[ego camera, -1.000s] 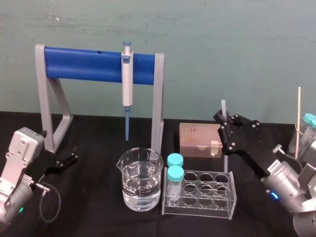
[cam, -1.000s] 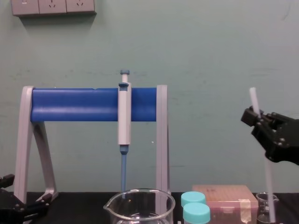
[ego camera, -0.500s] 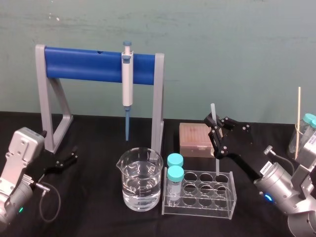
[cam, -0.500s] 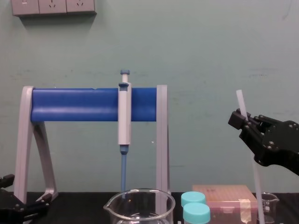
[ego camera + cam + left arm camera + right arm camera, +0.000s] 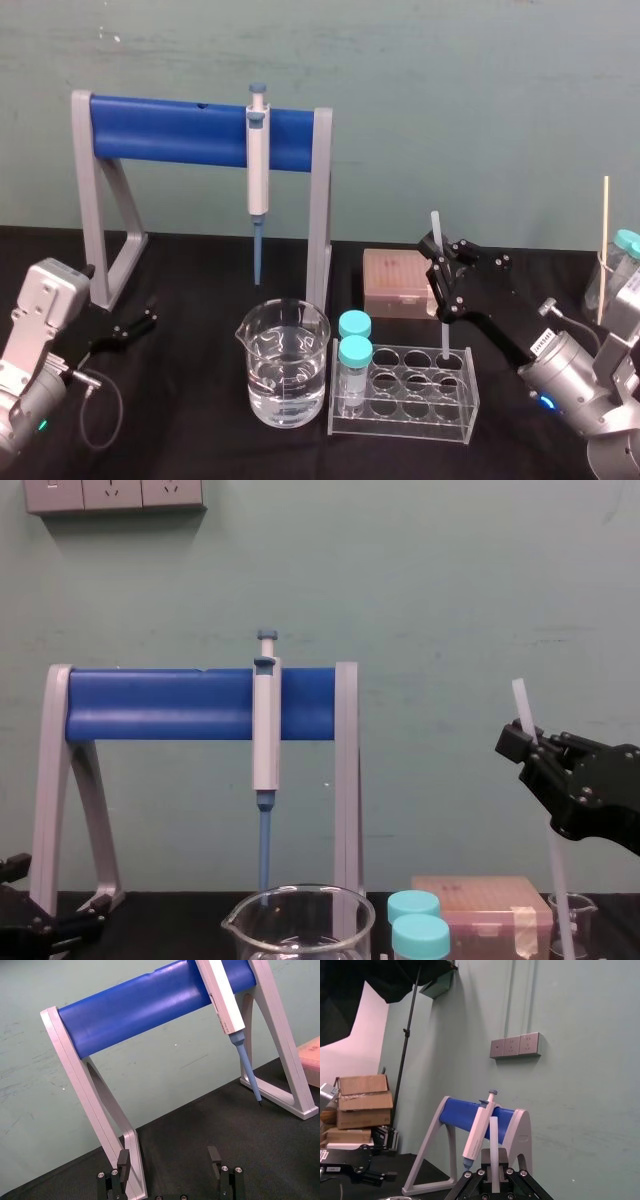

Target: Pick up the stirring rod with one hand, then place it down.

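The stirring rod [image 5: 437, 245] is a thin whitish stick held nearly upright, leaning slightly, above the right side of the table. My right gripper [image 5: 443, 277] is shut on it near its upper end, its black fingers clamped on both sides. From the chest view the rod [image 5: 523, 705] sticks up above the right gripper [image 5: 528, 748], and its lower part runs down beside a small beaker [image 5: 578, 918]. The right wrist view has the rod [image 5: 493, 1152] standing between the fingers. My left gripper [image 5: 133, 326] rests idle at the left, open [image 5: 169, 1166].
A grey and blue stand [image 5: 180, 130] holds a pipette [image 5: 258, 165] at the back. In front stand a large beaker of water [image 5: 284, 365] and a clear tube rack [image 5: 410, 395] with two capped tubes. A pink tip box [image 5: 402, 283] and a wooden stick [image 5: 604, 245] are at the right.
My right gripper carried the rod leftward from the right edge toward the tube rack and a little lower, then eased slightly back right. The left arm stayed still.
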{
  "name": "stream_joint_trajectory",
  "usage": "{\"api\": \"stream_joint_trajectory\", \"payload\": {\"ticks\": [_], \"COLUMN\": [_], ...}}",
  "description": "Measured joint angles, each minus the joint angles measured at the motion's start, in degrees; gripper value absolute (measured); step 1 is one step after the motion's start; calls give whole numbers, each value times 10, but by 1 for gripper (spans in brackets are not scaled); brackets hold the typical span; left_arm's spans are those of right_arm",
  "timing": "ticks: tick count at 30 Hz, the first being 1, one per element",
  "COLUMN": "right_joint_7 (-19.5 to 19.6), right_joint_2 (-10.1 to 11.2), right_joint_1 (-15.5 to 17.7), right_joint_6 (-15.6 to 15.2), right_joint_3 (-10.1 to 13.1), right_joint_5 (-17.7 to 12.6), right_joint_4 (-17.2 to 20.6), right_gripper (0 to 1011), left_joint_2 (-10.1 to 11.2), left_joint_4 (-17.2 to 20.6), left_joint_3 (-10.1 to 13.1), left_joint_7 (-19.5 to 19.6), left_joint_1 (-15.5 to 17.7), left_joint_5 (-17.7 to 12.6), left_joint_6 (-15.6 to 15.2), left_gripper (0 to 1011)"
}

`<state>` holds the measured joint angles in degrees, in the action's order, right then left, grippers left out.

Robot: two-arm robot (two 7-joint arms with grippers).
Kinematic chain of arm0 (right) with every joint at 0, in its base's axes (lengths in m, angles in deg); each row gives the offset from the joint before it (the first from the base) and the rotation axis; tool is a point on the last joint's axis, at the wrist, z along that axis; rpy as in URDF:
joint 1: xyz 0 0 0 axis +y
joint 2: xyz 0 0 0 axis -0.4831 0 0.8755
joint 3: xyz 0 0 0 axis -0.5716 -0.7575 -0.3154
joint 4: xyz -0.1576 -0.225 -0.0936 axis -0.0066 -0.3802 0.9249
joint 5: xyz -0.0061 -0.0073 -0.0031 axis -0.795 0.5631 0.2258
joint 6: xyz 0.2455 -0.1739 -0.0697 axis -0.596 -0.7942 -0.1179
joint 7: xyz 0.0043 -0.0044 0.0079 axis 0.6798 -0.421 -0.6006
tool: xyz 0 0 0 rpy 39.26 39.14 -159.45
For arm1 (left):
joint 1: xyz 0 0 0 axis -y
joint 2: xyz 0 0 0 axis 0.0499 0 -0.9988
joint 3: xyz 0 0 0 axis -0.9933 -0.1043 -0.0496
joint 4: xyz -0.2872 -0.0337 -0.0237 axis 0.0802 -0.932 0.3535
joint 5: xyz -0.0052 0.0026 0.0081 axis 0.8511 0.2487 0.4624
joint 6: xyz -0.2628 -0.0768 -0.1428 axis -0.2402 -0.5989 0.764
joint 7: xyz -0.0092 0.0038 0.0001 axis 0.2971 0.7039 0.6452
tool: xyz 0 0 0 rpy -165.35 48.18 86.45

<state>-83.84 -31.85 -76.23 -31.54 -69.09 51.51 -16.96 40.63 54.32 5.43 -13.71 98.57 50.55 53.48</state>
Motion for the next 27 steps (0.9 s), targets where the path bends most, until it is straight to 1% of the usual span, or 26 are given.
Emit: {"api": "stream_joint_trajectory", "payload": {"ticks": [4,16,27], "right_joint_7": [0,-8,-26], "right_joint_2": [1,1,-1], "right_joint_1": [0,-9,-20], "right_joint_6": [-2,-2,-14], "right_joint_3": [0,-6,-9], "right_joint_5": [1,0,-21], "right_joint_4": [-2,-23,-51], "right_gripper": [72,72,72], "left_joint_2": [0,0,0], "left_joint_4": [0,0,0], "left_joint_3": [0,0,0], "left_joint_7": [0,0,0], "left_joint_1": [0,0,0], "left_joint_5": [0,0,0], "left_joint_6": [0,0,0], "left_gripper": [1001,1000,1000]}}
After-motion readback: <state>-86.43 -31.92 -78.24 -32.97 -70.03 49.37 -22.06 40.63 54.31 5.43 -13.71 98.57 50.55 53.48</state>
